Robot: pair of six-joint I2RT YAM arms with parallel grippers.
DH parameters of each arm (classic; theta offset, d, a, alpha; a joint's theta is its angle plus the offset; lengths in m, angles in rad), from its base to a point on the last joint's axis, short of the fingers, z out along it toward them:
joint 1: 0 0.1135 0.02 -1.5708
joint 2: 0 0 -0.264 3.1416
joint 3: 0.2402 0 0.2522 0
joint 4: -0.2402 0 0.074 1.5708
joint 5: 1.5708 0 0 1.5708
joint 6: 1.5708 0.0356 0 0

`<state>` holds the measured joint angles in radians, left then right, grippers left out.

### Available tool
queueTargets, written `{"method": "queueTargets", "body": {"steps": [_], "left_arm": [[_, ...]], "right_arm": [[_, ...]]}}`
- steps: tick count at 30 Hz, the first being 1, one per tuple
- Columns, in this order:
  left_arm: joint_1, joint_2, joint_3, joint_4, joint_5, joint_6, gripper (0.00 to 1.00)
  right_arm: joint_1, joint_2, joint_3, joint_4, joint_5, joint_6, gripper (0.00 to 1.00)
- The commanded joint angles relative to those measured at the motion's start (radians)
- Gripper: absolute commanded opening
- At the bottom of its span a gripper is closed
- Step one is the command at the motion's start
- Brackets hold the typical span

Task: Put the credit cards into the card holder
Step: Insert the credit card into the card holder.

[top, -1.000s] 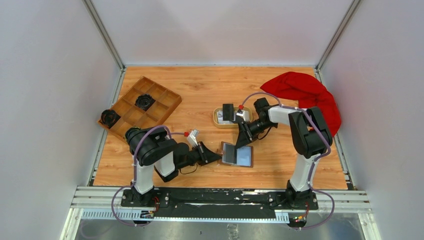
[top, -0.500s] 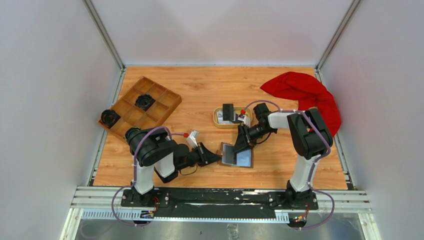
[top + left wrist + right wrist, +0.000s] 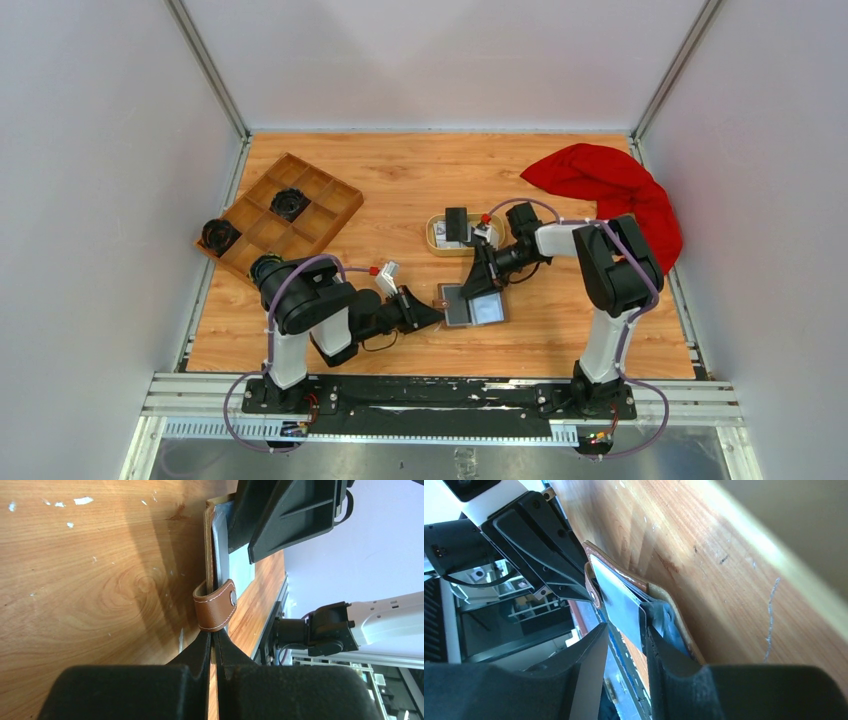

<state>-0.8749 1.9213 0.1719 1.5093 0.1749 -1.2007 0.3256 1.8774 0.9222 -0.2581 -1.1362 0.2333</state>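
Left gripper [image 3: 214, 636] is clamped tight on the brown snap strap [image 3: 215, 611] of the card holder [image 3: 478, 308], low on the table [image 3: 400, 180]. Likely reason: it pins the holder so it can't slide while a card goes in. The holder lies open near the middle of the table, grey pockets up, just in front of the oval tan dish [image 3: 432, 242]. Right gripper [image 3: 626, 630] is down at the holder's far edge, jaws partly apart around the end of 1 whitish-grey card [image 3: 616, 597] that sits angled into the pocket mouth. Cannot tell if it pinches the card or only nudges it. The remaining credit cards are in the dish: 1 black card [image 3: 457, 220], with pale ones beside it. Judged step: seating this card, so the task is early to mid. The shallow card angle probably helps it slip under the pocket lip; the risk is buckling or the card popping out.
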Motion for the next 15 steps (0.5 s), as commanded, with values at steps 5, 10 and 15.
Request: {"method": "queueTargets", "body": {"steps": [5, 10, 15], "left_arm": [[-0.007, -0.004, -0.017, 0.021, -0.059, 0.005, 0.00], [-0.008, 0.000, -0.010, 0.023, -0.042, 0.010, 0.00], [-0.007, -0.014, -0.015, 0.024, -0.043, 0.009, 0.00]], "right_arm": [[-0.003, -0.085, 0.081, -0.191, 0.143, -0.226, 0.41], [-0.002, -0.130, 0.080, -0.210, 0.190, -0.304, 0.43], [0.067, -0.192, 0.085, -0.251, 0.280, -0.468, 0.45]]}}
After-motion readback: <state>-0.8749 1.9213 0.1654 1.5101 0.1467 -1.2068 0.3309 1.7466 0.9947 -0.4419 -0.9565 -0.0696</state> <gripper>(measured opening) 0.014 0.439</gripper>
